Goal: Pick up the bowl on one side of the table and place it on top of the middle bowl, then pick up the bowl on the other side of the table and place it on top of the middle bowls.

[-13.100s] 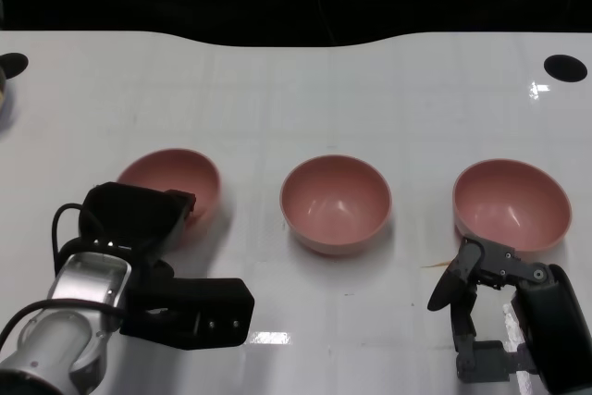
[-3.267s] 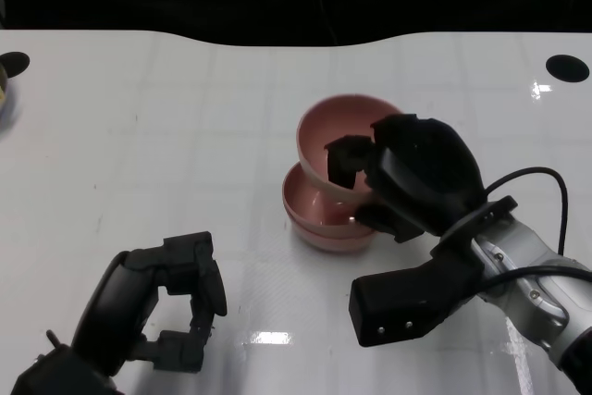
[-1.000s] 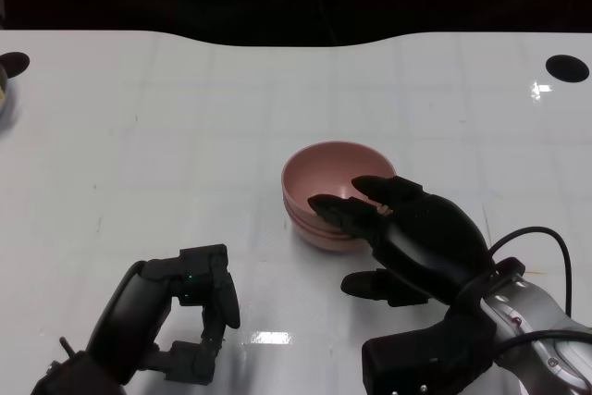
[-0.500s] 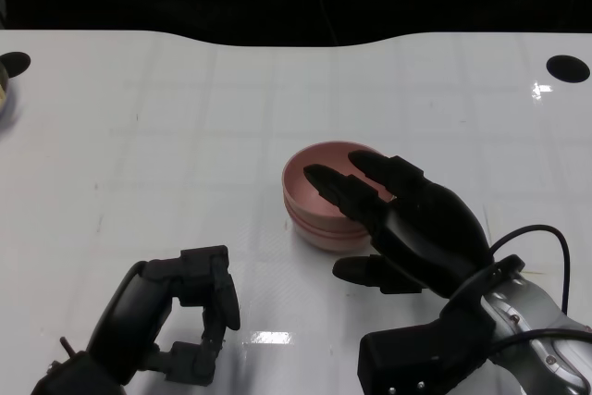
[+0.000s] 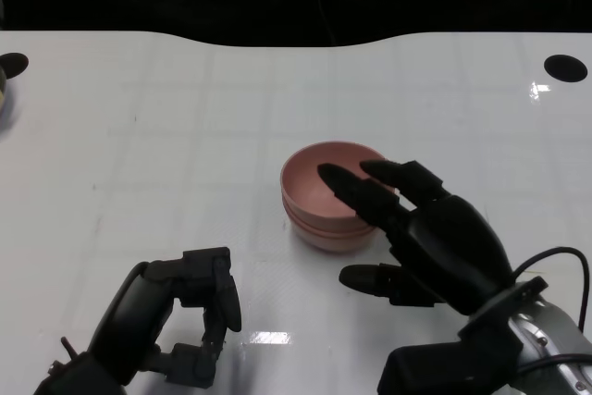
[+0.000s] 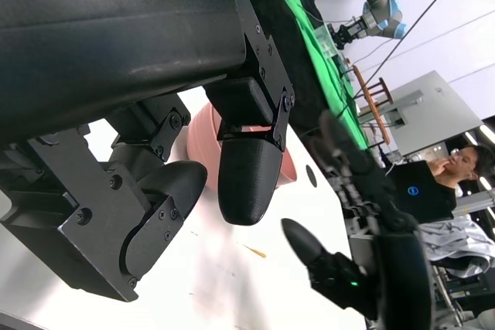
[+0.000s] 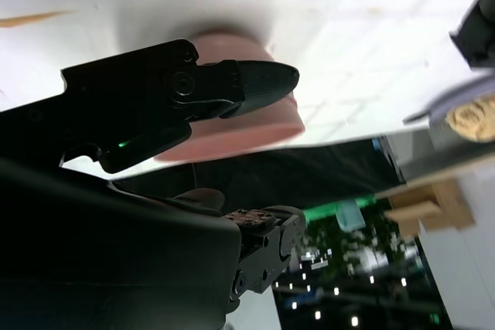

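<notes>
Far over on the left edge of the white table there is a dark round hole, and a bit of some tan thing peeks in beside it; I cannot tell what it is.

Down near the front on the left is the robot's left hand. Its black fingers are curled in toward the palm, and there is nothing inside them. It sits well apart from the bowls. The left wrist view shows the same: bent fingers with only air between them.

In the middle of the table sits the pink stack of bowls. The bowls are tucked one inside the other, and thin rim lines show along the side. The stack stands upright. In the left wrist view a bit of pink peeks out behind the fingers.

Next comes the right hand. It is spread wide and holds nothing. Its long fingers reach out over the right side of the stack, above the rim. I cannot tell if they touch the bowl. The thumb sticks out lower, just beside the stack and not on it. In the right wrist view a finger lies across the pink bowl.

Far right, near the back, is another dark round hole.

In the left wrist view a person sits beyond the table.
</notes>
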### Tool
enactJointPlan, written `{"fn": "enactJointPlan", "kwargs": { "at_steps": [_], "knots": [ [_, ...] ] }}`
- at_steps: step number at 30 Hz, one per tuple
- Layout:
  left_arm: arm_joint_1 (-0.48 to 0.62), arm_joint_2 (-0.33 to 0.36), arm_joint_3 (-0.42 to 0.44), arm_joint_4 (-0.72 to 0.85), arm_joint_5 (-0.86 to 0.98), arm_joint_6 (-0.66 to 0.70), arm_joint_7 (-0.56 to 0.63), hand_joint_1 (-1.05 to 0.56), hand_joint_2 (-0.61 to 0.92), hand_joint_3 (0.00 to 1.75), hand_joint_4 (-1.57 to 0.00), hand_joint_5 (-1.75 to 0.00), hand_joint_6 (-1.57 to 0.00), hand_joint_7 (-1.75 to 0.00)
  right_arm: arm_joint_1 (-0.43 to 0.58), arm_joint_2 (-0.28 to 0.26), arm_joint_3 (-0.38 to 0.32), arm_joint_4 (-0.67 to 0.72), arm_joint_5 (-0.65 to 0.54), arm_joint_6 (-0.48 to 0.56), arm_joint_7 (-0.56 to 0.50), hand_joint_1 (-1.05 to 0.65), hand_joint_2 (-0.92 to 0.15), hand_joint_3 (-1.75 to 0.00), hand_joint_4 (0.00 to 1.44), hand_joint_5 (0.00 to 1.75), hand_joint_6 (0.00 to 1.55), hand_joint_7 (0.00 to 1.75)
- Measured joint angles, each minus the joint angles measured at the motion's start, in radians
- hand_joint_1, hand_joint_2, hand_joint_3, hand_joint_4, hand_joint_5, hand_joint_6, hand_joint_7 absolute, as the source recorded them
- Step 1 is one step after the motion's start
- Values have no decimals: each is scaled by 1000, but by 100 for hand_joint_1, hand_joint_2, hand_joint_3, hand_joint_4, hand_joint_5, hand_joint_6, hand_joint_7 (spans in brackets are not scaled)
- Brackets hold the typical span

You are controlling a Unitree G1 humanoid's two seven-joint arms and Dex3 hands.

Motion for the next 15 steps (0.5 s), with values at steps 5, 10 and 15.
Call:
{"fn": "enactJointPlan", "kwargs": {
  "at_steps": [5,10,15],
  "knots": [
    [-2,-1,0,0,5,0,0,-1,20,167,-99,-174,-91,-156,49,-26,-57,3,66,-145,-78,-45,-92,-10,2,81,34,11],
    [-7,-3,0,3,7,-1,1,-1,19,168,-99,-175,-91,-157,105,-27,-115,4,157,-255,-103,-33,-92,-5,11,92,46,18],
    [-11,-3,0,6,8,-2,1,-1,17,170,-99,-175,-90,-157,158,-26,-152,1,202,-322,-106,-24,-92,-4,21,101,56,26]
  ]
}}
